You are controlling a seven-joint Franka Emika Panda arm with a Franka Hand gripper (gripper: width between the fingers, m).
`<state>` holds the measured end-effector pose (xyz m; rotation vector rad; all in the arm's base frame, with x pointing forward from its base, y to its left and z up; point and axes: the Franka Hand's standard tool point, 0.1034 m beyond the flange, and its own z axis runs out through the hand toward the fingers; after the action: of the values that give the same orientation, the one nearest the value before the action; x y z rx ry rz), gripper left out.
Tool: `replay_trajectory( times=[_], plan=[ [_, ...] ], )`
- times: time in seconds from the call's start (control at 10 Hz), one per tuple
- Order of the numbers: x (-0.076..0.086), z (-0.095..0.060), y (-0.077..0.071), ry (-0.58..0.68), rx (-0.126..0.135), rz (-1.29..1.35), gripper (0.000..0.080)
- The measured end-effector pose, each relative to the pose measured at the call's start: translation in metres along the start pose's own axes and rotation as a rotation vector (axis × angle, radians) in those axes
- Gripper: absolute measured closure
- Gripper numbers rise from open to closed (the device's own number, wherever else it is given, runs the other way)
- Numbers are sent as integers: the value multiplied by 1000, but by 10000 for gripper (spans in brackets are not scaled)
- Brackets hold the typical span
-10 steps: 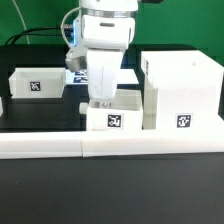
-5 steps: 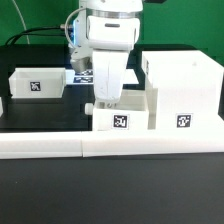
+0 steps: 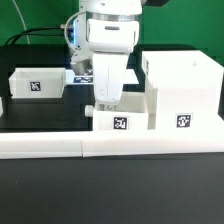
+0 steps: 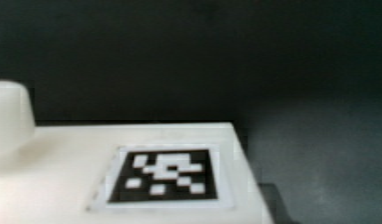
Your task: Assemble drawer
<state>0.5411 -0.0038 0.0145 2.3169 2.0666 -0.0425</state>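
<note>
Drawer point(image 3: 178, 85), unassembled, on a black surface point(image 3: 40, 112) behind the white wall bar point(image 3: 50, 146). Well apart from the pincer point(image 3: 102, 106), toward the exterior view's left: the spare tray point(image 3: 35, 85). Directly under the pincer: the second tray point(image 3: 120, 122), its tagged wall filling the wrist view (one white finger point(image 4: 7, 115) shows beside it; the other is hidden, but the pincer is clamped on the tray). Just beside that tray, beyond the pincer toward the exterior view's right: the housing point(image 3: 188, 100). Step judged: bringing this tray to the housing. Grip its wall squarely, keep it level, and line its edges with the opening before pressing home.
</note>
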Motion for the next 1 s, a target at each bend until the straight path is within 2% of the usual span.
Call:
replay_trajectory(
  times=[0.8,1.0],
  plan=[
    [-1,2,0,-7,-3,-35,757],
    [0,0,3,-11,15,-35,757]
  ],
)
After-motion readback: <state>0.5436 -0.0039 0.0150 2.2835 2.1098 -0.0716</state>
